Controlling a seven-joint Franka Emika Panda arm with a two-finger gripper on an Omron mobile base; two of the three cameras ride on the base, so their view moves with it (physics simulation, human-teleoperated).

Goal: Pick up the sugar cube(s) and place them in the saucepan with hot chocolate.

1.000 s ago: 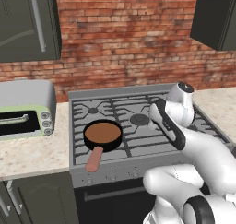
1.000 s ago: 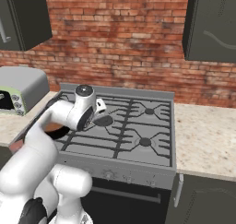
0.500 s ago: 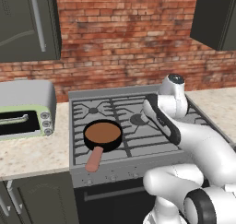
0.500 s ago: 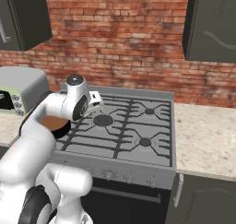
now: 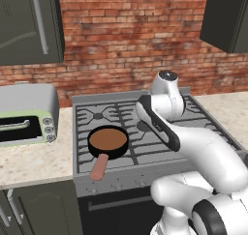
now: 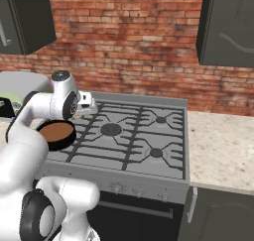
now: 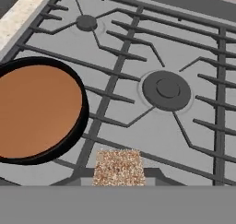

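The pan [image 7: 37, 110] of hot chocolate sits on the stove's [image 5: 121, 132] front left burner, no cube in it yet. Just right of it, a speckled brown sugar cube [image 7: 119, 168] sits at the gripper [image 6: 85, 101], apparently gripped in the jaws. Carrying it over the pan and dropping it remains.

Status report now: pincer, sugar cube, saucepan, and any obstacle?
Pincer state unclear, over the stove. Sugar cube at the pincer, beside the saucepan, not in. Nothing between them.
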